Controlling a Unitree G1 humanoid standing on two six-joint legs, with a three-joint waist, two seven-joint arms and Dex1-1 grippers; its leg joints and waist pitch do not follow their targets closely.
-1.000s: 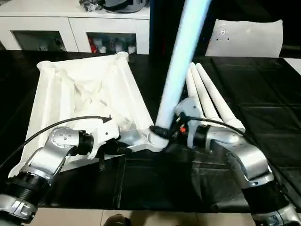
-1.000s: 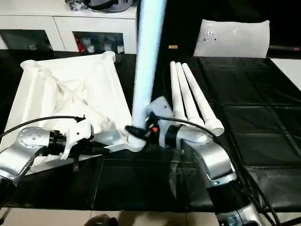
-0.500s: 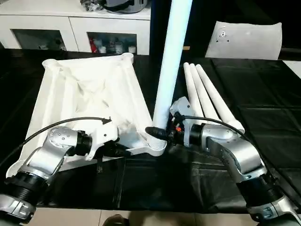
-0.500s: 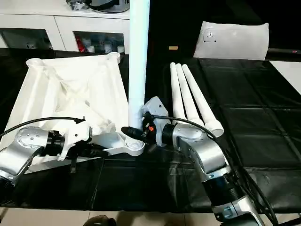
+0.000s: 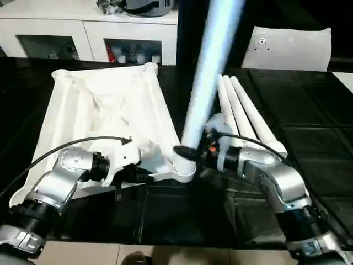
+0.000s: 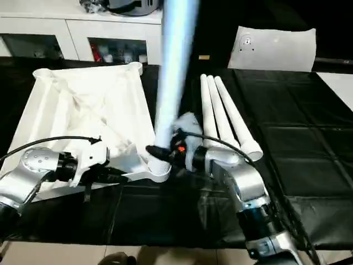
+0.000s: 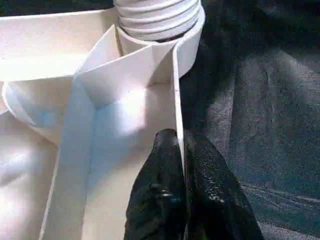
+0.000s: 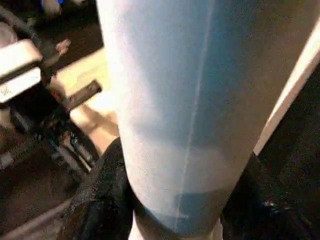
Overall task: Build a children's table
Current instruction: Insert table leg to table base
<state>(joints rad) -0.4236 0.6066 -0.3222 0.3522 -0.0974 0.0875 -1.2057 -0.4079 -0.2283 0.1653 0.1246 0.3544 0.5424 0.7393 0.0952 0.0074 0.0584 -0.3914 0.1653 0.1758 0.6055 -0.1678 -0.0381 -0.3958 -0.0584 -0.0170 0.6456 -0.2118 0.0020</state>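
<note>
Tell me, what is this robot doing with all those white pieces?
It is putting together a children's table. The white table top lies upside down on the black work surface. The left gripper is shut on the top's thin edge wall, holding it. The right gripper holds one long leg near its base, standing in the near corner socket and leaning somewhat. Three more legs lie side by side, waiting to its right.

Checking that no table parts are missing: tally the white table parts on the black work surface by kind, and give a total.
Table top, upside down: 1
Leg standing in the near corner socket, held by the right pincer: 1
Loose legs lying side by side: 3
Total: 5 parts
</note>
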